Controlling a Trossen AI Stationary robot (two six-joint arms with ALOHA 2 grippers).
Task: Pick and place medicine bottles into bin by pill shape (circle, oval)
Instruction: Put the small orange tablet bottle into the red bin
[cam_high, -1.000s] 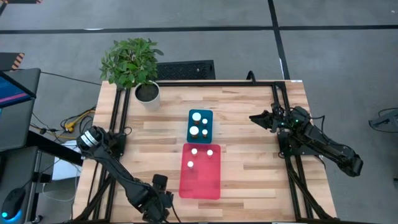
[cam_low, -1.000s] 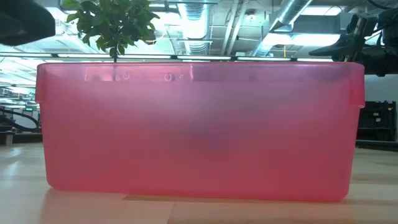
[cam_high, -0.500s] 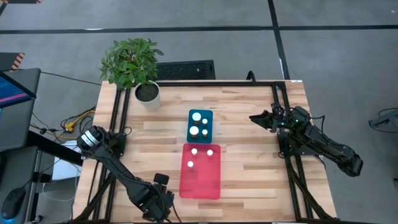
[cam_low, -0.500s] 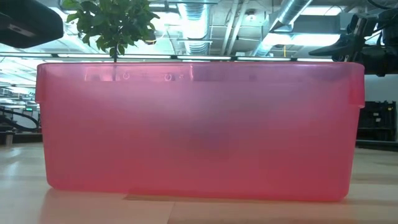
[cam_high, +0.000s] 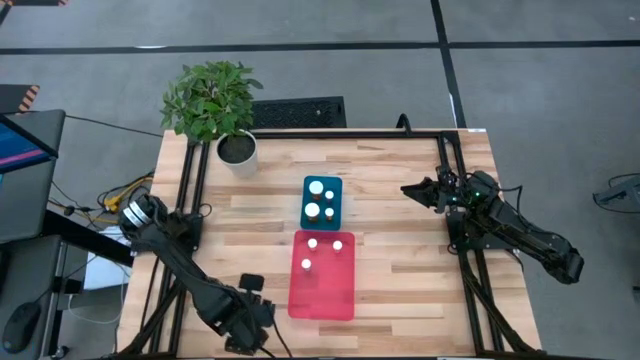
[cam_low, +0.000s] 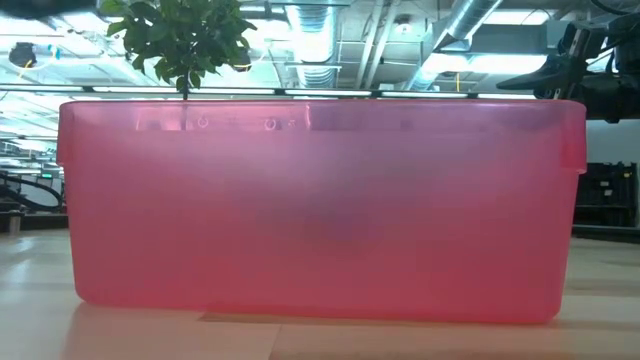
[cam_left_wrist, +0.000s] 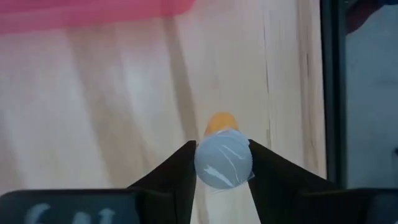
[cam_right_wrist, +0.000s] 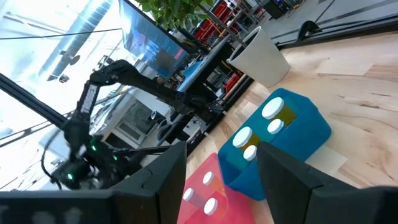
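Observation:
My left gripper (cam_high: 243, 322) is over the table's near left part, left of the pink bin (cam_high: 322, 285), and is shut on a small bottle with a white cap (cam_left_wrist: 224, 159) and an orange body (cam_left_wrist: 221, 122). My right gripper (cam_high: 408, 189) is open and empty at the table's right side; its fingers stand apart in its wrist view (cam_right_wrist: 221, 186). The blue bin (cam_high: 322, 224) holds four white-capped bottles (cam_high: 317, 187). The pink bin holds three (cam_high: 313, 243). My left gripper pinches the bottle between its two fingers at the white cap's sides (cam_left_wrist: 198, 163). The fingers come from above, pointing down. The bottle stands upright, cap up, with its orange body below the fingers. I cannot tell whether its base is on the table.
A potted plant in a white pot (cam_high: 237, 150) stands at the far left corner. Black frame rails (cam_high: 468, 270) run along the table's left and right sides. The pink bin (cam_low: 320, 210) fills the low view. Bare wood lies between the bins and my right gripper.
My left arm has risen a little, its gripper now shut on the bottle. Its dark shape has left the top left of the low view.

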